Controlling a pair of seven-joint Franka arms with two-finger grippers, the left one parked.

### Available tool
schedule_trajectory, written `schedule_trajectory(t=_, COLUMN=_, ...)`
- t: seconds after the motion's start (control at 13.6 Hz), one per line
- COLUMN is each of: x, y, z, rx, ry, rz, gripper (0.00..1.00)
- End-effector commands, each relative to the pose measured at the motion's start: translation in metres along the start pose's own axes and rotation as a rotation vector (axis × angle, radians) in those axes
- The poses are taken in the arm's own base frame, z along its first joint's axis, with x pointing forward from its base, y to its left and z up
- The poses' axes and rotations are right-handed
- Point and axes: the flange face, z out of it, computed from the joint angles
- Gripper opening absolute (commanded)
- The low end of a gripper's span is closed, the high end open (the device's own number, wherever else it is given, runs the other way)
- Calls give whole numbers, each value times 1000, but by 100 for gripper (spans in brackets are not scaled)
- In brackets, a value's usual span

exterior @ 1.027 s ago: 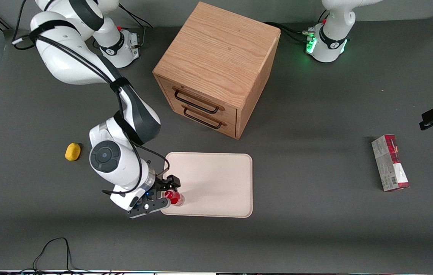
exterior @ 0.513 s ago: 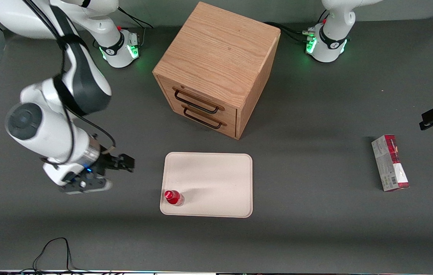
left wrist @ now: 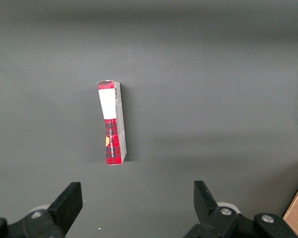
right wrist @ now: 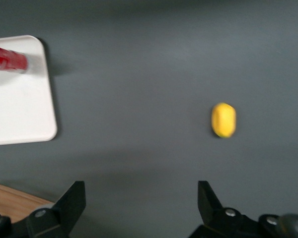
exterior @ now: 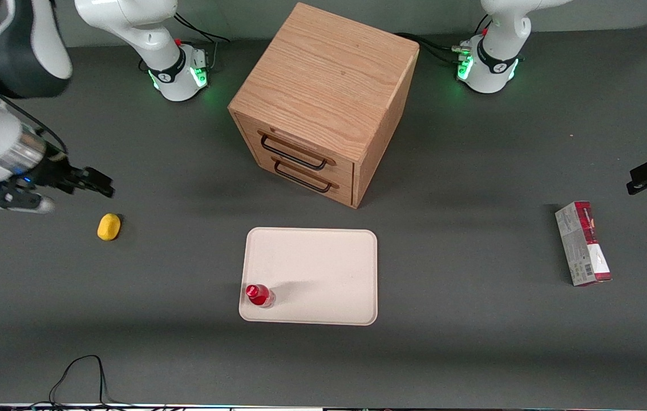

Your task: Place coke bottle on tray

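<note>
Coke bottle (exterior: pixel 258 295) upright on tray (exterior: pixel 323 268) (end effector (exterior: pixel 98 185) spread, well apart).

coke bottle (exterior: pixel 258 295) on tray (exterior: pixel 323 268), gripper (exterior: pixel 87 184) well apart

A red-and-grey carton (left wrist: pixel 111 123) is lying flat on the dark grey table (left wrist: pixel 213 89), its white end panel facing up. The parked arm's two black fingertips (left wrist: pixel 67 204) are hanging spread apart above it, touching nothing.
</note>
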Motion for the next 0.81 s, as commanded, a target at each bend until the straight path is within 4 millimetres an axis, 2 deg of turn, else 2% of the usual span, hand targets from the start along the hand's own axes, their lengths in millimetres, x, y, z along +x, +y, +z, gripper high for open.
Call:
schedule_trajectory(t=0.0, x=-28, y=47, z=-14, rx=12, ry=-24, rz=4, gripper=100)
schedule_trajectory(t=0.07, x=-29, y=57, z=-27, rx=-23, ry=-9, rz=-9, gripper=100)
schedule_trajectory(t=0.29, x=-21, y=54, z=-47, rx=-56, ry=-10, rz=-67, gripper=100)
schedule_trajectory(t=0.51, x=-7, y=45, z=-70, rx=-53, ry=37, rz=-59, gripper=100)
schedule_trajectory(t=0.73, x=5, y=32, z=-75, rx=-56, ry=50, rz=-74, gripper=100)
